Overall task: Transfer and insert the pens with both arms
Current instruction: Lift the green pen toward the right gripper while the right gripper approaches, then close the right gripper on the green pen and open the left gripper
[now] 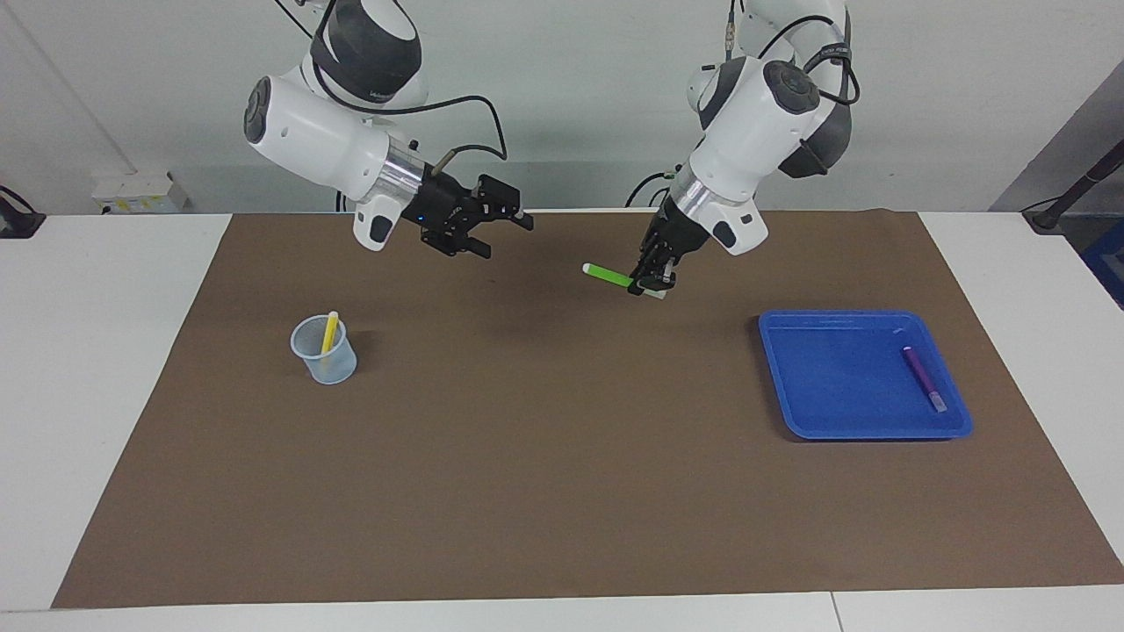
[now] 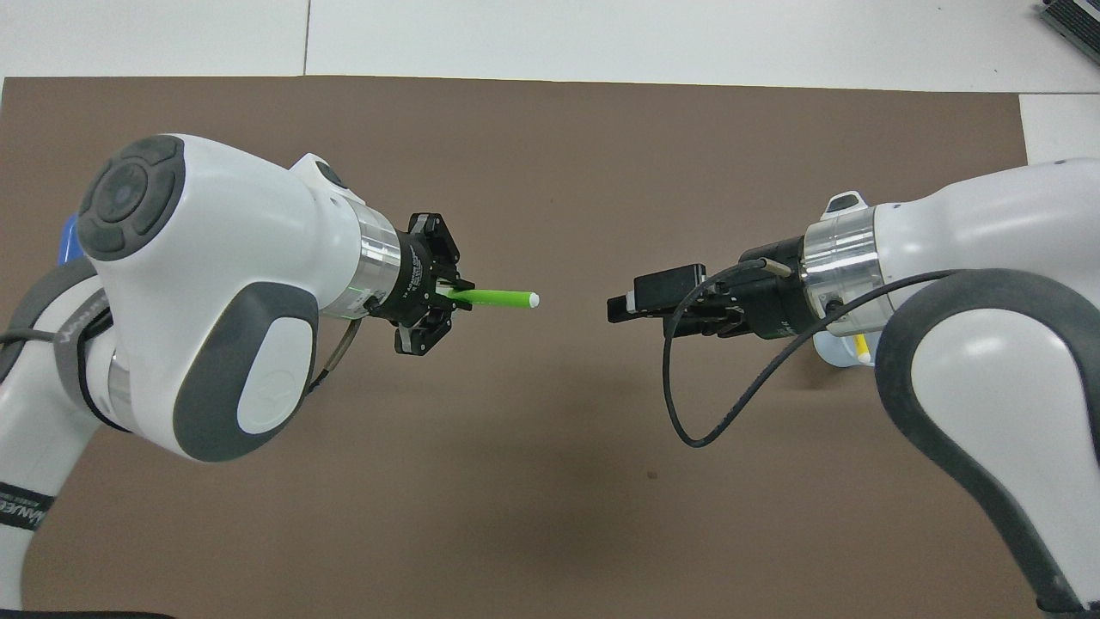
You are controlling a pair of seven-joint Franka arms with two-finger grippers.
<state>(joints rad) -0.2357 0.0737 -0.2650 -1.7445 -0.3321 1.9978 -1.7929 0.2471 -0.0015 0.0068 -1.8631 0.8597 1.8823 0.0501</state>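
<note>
My left gripper (image 1: pixel 651 285) is up in the air over the middle of the table, jaws squeezed tight on the green pen (image 1: pixel 608 275). My right gripper (image 1: pixel 496 233) hangs in the air across from it, jaws apart, pointing at it.

Surfaces, table scene
Matt brown paper-like mat (image 1: pixel 544 456); glossy blue plastic tray (image 1: pixel 834 412); translucent plastic cup (image 1: pixel 327 355); glossy white arm shells (image 2: pixel 223 258).
</note>
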